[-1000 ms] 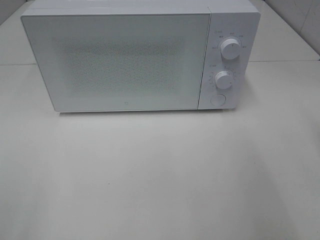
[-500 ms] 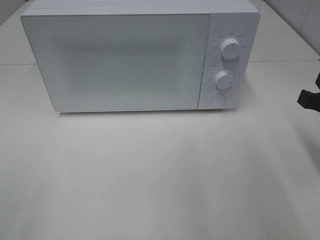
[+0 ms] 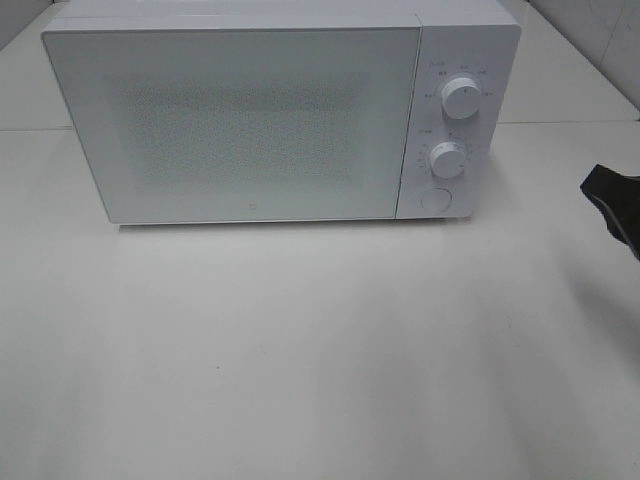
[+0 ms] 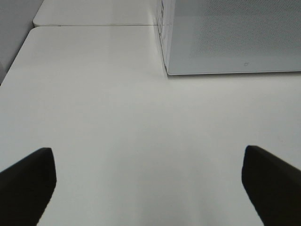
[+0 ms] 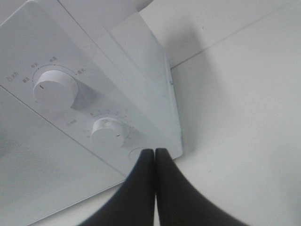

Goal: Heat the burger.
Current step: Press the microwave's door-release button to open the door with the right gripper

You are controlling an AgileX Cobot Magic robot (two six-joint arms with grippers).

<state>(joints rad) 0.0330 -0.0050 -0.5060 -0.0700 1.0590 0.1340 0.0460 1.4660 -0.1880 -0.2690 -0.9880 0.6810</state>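
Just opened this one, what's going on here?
A white microwave stands on the table with its door closed. The right gripper, fingers pressed together and empty, is at the right edge of the high view, aimed at the control panel with its two knobs and round button, touching nothing. The left gripper is open over the table near the microwave's left front corner. No burger is visible; the door's speckled window doesn't show whether anything is inside.

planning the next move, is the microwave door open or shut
Shut. The microwave door sits flush with the control panel in the exterior high view, and none of the interior shows.
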